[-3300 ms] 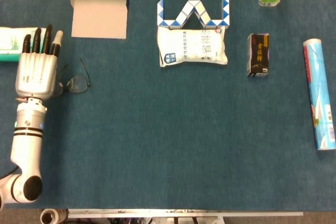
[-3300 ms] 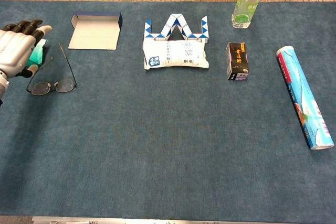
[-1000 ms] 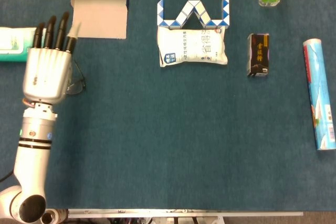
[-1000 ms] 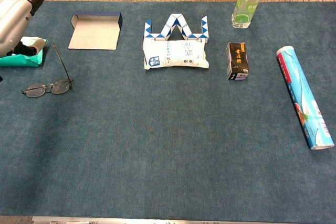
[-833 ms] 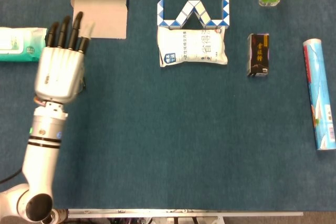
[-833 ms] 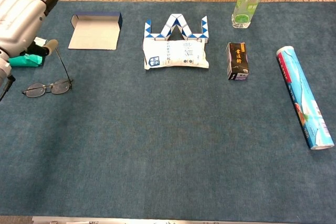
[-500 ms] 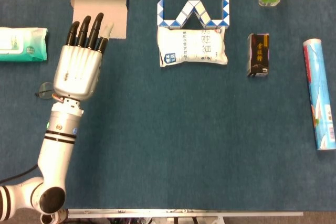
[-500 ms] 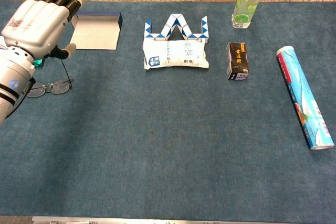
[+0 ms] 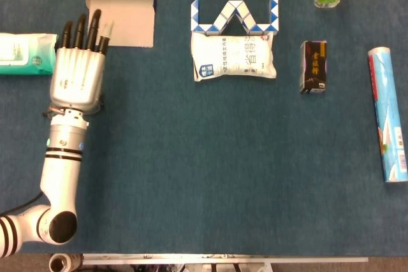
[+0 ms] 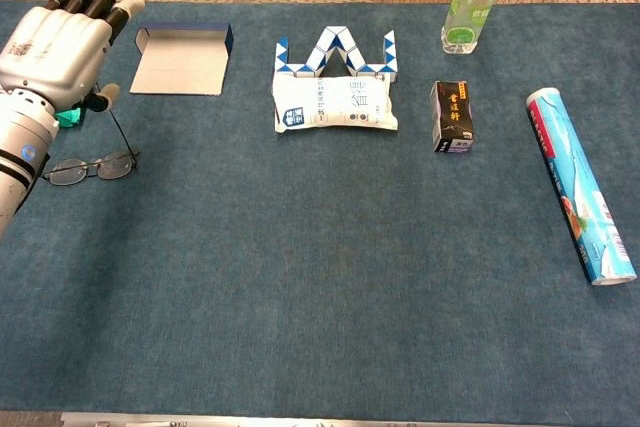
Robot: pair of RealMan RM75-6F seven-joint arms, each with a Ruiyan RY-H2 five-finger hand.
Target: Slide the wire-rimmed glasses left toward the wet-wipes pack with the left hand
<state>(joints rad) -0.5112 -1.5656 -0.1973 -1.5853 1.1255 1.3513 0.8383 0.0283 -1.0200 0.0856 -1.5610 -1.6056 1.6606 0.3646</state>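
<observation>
The left hand (image 10: pixel 52 39) hangs above the left part of the blue table (image 10: pixel 330 277), palm down, fingers stretched forward and lying close together, and it holds nothing. The wire-rimmed glasses (image 10: pixel 92 162) lie on the cloth just near of it and under it, lenses toward the near edge and one temple pointing away; in the head view the hand covers them almost fully. The wet-wipes pack (image 9: pixel 25 53) lies just left of the fingers. Further right are a long blue roll (image 10: pixel 580 185), a black box (image 10: pixel 452 116) with gold characters that I cannot read, and a white pouch (image 10: pixel 334 103) with Chinese print. Behind it stand a blue-white twist puzzle (image 10: pixel 335 51), an open cardboard box (image 10: pixel 182 59) and a clear bottle (image 10: pixel 468 7).
</observation>
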